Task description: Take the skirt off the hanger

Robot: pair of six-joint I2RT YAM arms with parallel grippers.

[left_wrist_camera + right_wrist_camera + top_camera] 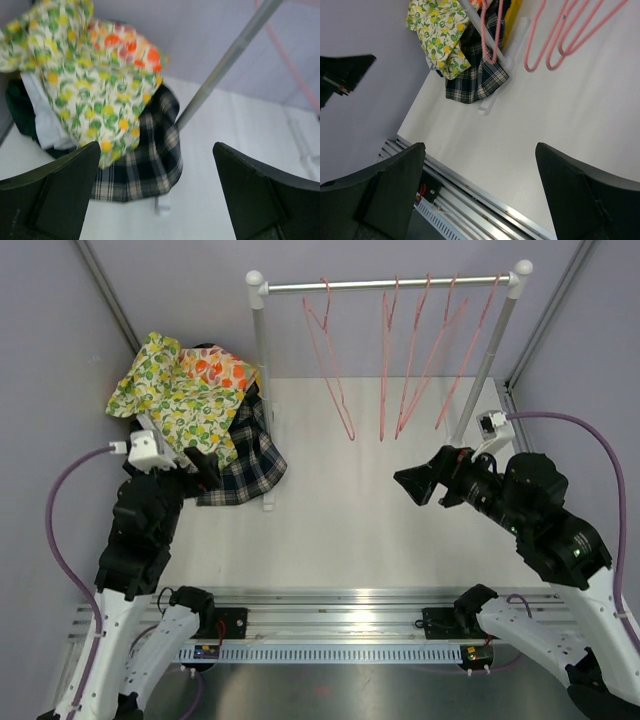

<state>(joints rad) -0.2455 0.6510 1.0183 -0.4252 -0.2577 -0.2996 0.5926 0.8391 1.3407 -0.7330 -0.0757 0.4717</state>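
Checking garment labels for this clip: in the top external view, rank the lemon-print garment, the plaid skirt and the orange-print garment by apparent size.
1. Lemon-print garment: largest, lying on top of the pile.
2. Plaid skirt: smaller, partly covered.
3. Orange-print garment: smallest patch showing. It is mostly hidden, so its true size is unsure.

White table point(380, 530): garment heap point(185, 395) far left, plaid piece point(250, 465), perhaps skirt, undermost.
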